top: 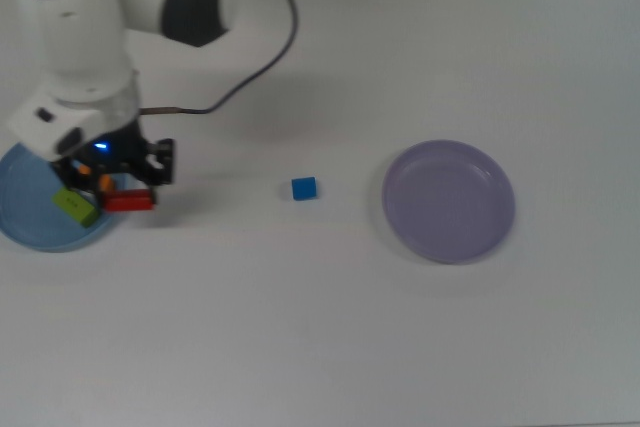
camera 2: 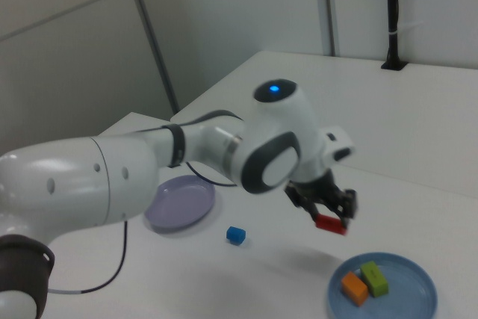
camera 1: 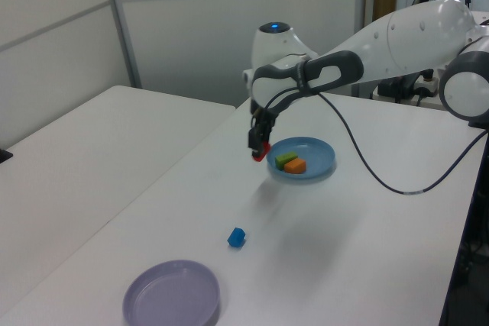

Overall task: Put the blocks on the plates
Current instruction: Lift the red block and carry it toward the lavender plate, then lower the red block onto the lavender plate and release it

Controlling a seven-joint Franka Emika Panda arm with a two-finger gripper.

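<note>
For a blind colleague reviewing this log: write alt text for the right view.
A white robot arm holds a red block in its gripper in the air, up and to the right view's left of a light blue plate holding an orange block and a green block. A blue cube sits alone on the white table, with an empty lavender plate behind it.

No text, label, brand, number or sign can be read on anything shown in the three views.
</note>
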